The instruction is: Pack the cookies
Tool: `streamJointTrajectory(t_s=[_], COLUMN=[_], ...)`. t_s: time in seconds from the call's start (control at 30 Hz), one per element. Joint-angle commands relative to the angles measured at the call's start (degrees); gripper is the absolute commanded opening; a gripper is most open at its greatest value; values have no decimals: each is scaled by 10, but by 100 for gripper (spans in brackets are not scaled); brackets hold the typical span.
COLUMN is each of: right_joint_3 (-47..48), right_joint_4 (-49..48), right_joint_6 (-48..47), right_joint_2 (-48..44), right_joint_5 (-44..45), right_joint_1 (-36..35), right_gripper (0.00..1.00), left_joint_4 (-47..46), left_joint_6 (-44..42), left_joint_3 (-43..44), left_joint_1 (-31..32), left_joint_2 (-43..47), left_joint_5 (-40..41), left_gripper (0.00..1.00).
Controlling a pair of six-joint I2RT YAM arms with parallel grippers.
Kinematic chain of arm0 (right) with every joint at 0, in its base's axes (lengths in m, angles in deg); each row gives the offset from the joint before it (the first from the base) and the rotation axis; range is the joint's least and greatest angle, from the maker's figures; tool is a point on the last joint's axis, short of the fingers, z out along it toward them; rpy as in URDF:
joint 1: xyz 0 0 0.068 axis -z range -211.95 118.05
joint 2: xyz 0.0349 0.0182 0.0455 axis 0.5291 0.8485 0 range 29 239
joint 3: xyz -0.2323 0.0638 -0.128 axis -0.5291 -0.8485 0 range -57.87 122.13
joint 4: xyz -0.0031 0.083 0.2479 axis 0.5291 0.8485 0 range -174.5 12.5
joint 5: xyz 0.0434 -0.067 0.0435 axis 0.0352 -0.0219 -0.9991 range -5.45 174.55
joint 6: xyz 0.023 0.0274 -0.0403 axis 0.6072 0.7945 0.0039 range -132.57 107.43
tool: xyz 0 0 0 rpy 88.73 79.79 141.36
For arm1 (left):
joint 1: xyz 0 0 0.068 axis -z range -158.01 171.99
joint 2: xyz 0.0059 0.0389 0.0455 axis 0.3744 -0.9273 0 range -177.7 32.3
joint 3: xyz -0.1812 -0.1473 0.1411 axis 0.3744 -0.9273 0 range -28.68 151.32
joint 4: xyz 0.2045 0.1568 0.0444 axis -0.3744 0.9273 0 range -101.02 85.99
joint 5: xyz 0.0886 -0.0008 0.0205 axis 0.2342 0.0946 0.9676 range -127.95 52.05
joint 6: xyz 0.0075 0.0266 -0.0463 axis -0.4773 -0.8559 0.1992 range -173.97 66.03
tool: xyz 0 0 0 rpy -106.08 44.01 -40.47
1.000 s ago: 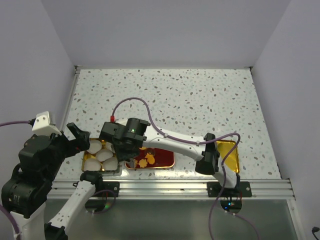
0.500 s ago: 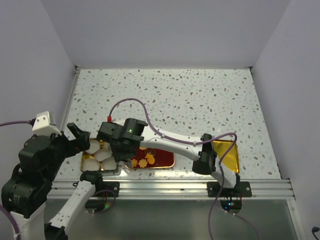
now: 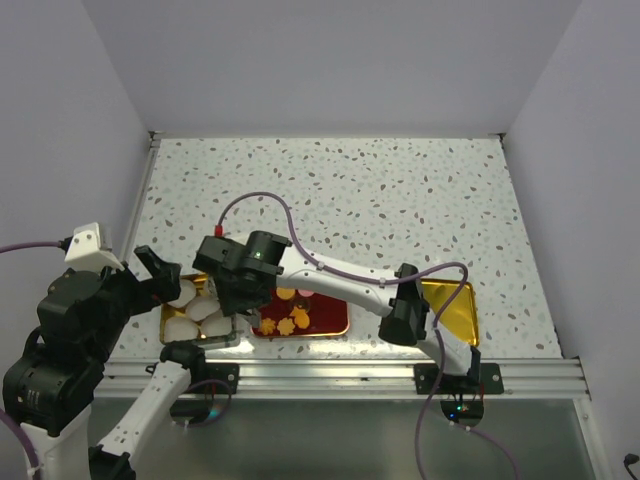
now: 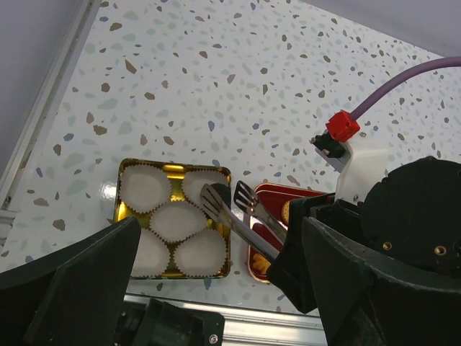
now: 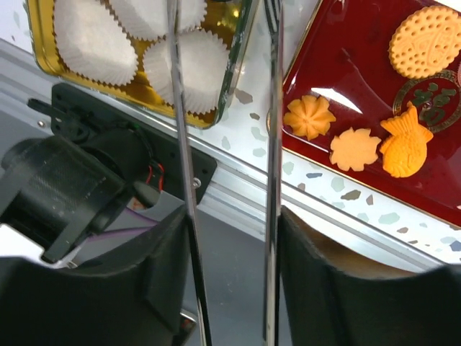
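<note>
I log the right gripper (image 5: 223,108), its long tongs parted and empty, straddling the right rim of the gold tin (image 4: 130,167) of paper cups (image 4: 178,220), with the cookies (image 5: 360,137) lying in the red tray (image 5: 338,65) just beside that tin, presumably between picks.

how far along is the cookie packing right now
Nothing looks packed: the paper cups in the gold tin are all empty. The right pincer holds a pair of tongs, open with nothing between their tips, near the tin's right edge. All visible cookies are on the red tray. The left pincer is open, left of the tin.
</note>
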Motion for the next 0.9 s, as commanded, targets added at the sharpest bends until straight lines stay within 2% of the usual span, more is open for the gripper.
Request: streamJointTrajectory(t_s=[0.0,0.17,0.5,0.67,0.87], right_joint_3=[25,28,20,-17,-118], right_joint_4=[-29,-38,-33,-22,-9], right_joint_6=[-6,-6,-6,-7,1], right_joint_2=[6,9,-22,-80,-169], right_joint_5=[-1,-6,10,41,76], right_joint_1=[9,11,25,36,37], right_gripper=[54,60,59,57,56], left_joint_4=[0,-3,-5,-11,-20], left_joint_6=[-13,-13,-14,-14,-12], left_joint_3=[1,-2,-8,-8,-12], left_joint_1=[3,3,3,3,3], left_joint_2=[-8,-9,-9,-13,-16], left_joint_5=[-10,-11,-6,-6,-8], left_gripper=[100,100,100,100,100])
